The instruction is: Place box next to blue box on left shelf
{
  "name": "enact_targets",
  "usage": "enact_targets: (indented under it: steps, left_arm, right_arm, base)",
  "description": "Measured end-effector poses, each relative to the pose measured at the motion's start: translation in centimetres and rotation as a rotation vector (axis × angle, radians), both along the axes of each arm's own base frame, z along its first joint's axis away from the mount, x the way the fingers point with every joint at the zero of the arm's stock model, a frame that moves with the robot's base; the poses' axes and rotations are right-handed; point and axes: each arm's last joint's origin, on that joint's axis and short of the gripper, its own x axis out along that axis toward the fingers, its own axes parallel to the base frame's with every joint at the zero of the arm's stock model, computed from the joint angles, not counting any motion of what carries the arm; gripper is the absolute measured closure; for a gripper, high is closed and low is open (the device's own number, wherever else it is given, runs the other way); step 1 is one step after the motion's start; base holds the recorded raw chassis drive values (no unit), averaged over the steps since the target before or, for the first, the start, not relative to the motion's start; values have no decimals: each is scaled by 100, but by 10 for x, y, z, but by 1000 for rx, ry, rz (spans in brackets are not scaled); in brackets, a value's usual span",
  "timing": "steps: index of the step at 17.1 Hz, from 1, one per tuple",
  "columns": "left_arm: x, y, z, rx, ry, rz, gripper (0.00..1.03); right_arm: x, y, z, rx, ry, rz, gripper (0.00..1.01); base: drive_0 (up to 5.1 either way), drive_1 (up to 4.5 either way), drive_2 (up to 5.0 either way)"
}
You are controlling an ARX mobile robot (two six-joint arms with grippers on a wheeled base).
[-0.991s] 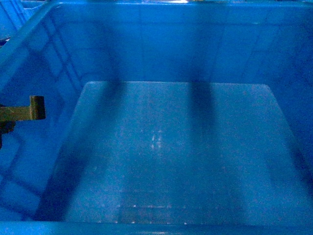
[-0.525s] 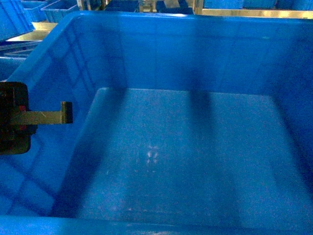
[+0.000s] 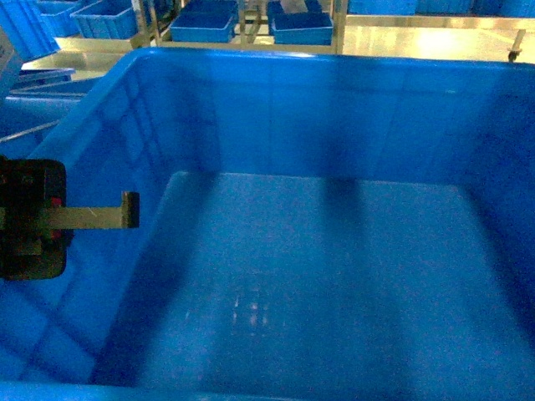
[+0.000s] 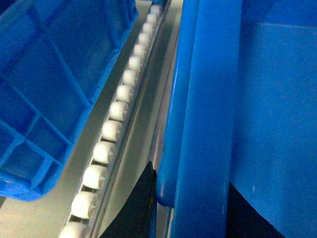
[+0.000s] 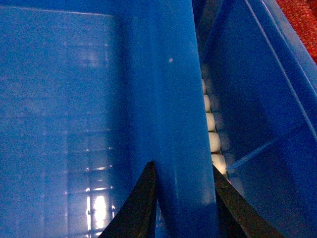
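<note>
Two hands clamped on crate rims

Left hand (image 4: 190, 198) grips the blue crate's (image 3: 334, 276) left rim; right hand (image 5: 182, 198) grips its right rim. Crate sits over the roller rack (image 4: 116, 111), another blue crate (image 4: 44, 89) just beside it.

My head view is fairly bright and clear. Two broad dark shadow bands run down the box (image 3: 334, 276) floor, with small speckled glints near its front. The floor (image 3: 418, 38) beyond glares pale yellow. Both my wrist views are soft, close, and murky.
</note>
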Motion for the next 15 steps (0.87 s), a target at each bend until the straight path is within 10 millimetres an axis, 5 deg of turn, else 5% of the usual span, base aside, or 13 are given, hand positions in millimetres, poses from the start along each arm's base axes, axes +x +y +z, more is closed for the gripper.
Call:
enact_targets:
  steps: [4,6,10,12,15]
  left_arm:
    - [1,0,-1,-7,16,13,84]
    - [2,-1,0,-12,-5,21,75]
    - [5,-1,12,-38,-97,43,55]
    - [4,4,33,-34,-218,121,36]
    - [1,6,59,-42,-315,150,3]
  right_arm:
    - [-1,0,0,-6,21,-2,80]
    - [-1,-1,2,-1,24,-8,80]
    - [-5,-4,5,-11,30,-23,63]
    - [-8,-6,16,-46,-14,-61,44]
    - [-12,-10,66,-71,-203,-141,7]
  base:
    - [0,0,0]
    - [0,0,0]
    - [0,0,0]
    - [0,0,0]
    - [0,0,0]
